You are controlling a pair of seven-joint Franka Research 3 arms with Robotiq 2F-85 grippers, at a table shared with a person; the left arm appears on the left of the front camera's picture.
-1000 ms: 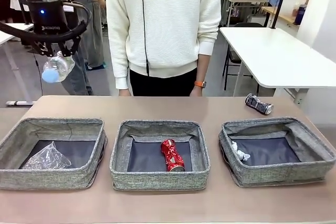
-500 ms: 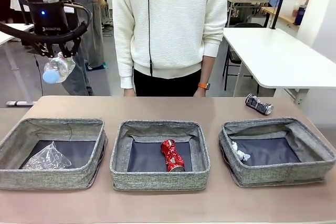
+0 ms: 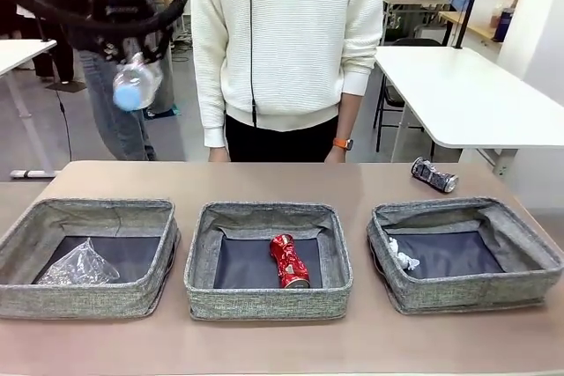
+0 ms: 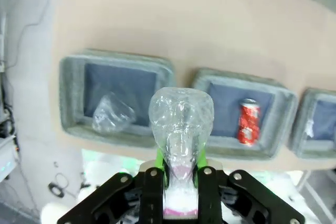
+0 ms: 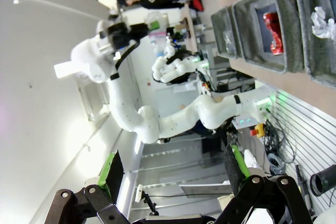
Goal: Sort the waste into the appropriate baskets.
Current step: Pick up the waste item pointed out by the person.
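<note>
- Front view: the left gripper (image 3: 132, 61) is seen high up, clamped on a clear bottle (image 3: 135, 85), whose blue cap faces the camera.
- The left basket (image 3: 88, 298) lies well below the gripper and holds a crumpled clear plastic cup (image 3: 77, 265).
- Below and to the gripper's right, a crushed red can (image 3: 289, 260) is seen in the middle basket (image 3: 269, 302), and a crumpled white paper ball (image 3: 404, 258) in the right basket (image 3: 467, 293).
- A crushed dark-silver can (image 3: 434, 174) lies on the table (image 3: 264, 180), beyond the right basket and far from the gripper.
- A person (image 3: 286, 41) in a white sweater stands at the far side.
- Left wrist view: the bottle (image 4: 181, 121) is pinched at its pink-labelled part between the green pads (image 4: 159, 161) of the left gripper (image 4: 181, 169).
- Far beneath it are seen the cup (image 4: 113, 114), the red can (image 4: 248, 122) and all three baskets.
- Right wrist view: the right gripper (image 5: 173, 171) is spread wide, with nothing held between its fingers (image 5: 113, 169).
- Far beyond it, the red can (image 5: 273, 27) and the paper ball (image 5: 321, 22) are seen in their baskets.
</note>
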